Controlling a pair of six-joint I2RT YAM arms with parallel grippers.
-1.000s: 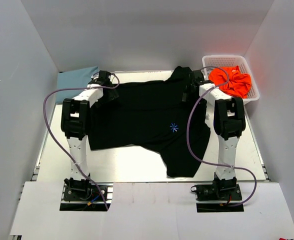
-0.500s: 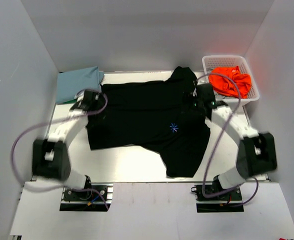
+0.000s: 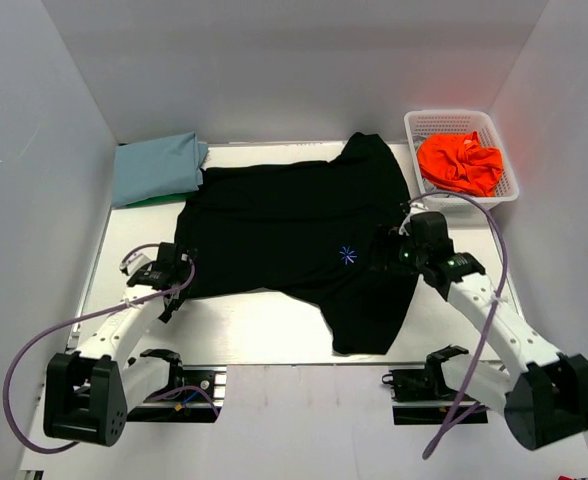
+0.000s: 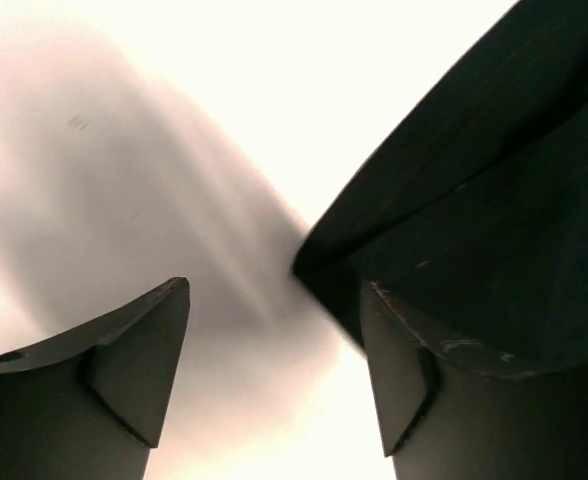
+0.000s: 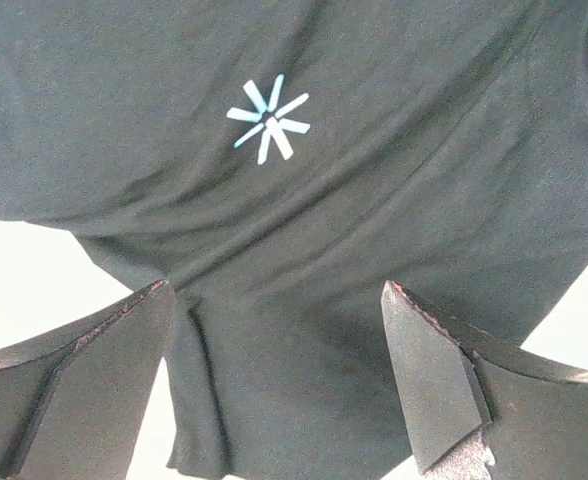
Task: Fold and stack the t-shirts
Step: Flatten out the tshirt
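A large black t-shirt (image 3: 294, 225) lies spread across the table, its small blue starburst print (image 3: 347, 255) facing up. My left gripper (image 3: 174, 272) hangs open at the shirt's near left corner. In the left wrist view that black corner (image 4: 454, 200) reaches toward the right finger (image 4: 404, 380), and the left gripper (image 4: 274, 290) holds nothing. My right gripper (image 3: 392, 252) hovers open over the shirt's right side, just right of the print. In the right wrist view the right gripper (image 5: 276, 292) straddles black cloth (image 5: 304, 340) below the starburst (image 5: 269, 118). A light blue t-shirt (image 3: 157, 167) lies folded at the far left on a green one (image 3: 154, 201). An orange t-shirt (image 3: 461, 162) lies crumpled in the basket.
The white mesh basket (image 3: 452, 120) stands at the far right corner. White walls close in the left, right and back. Bare tabletop (image 3: 244, 320) shows along the near edge, between the shirt and the arm bases.
Both arms swung back from the shirt's far edge toward the near side. The left gripper now sits at the near left corner, the right over the shirt's right side. The left jaws narrowed slightly.
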